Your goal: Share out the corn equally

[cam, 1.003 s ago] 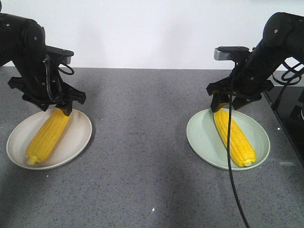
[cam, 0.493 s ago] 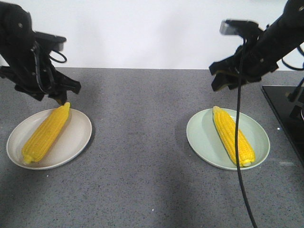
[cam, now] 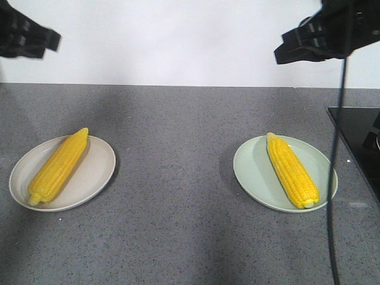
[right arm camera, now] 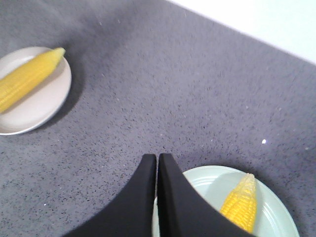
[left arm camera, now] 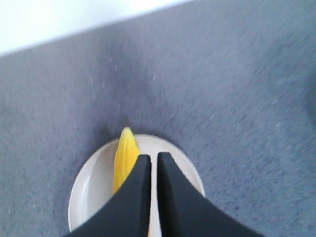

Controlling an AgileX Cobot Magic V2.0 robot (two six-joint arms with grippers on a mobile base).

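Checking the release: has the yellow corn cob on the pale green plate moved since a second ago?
No. The yellow corn cob lies unchanged on the pale green plate.

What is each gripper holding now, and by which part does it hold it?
Nothing is held. The left gripper and right gripper are shut and empty, raised above the plates; one corn cob lies on each plate, the other too.

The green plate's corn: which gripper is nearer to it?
Right. The right gripper hangs above the green plate, well above its corn; the left gripper hangs over the white plate.
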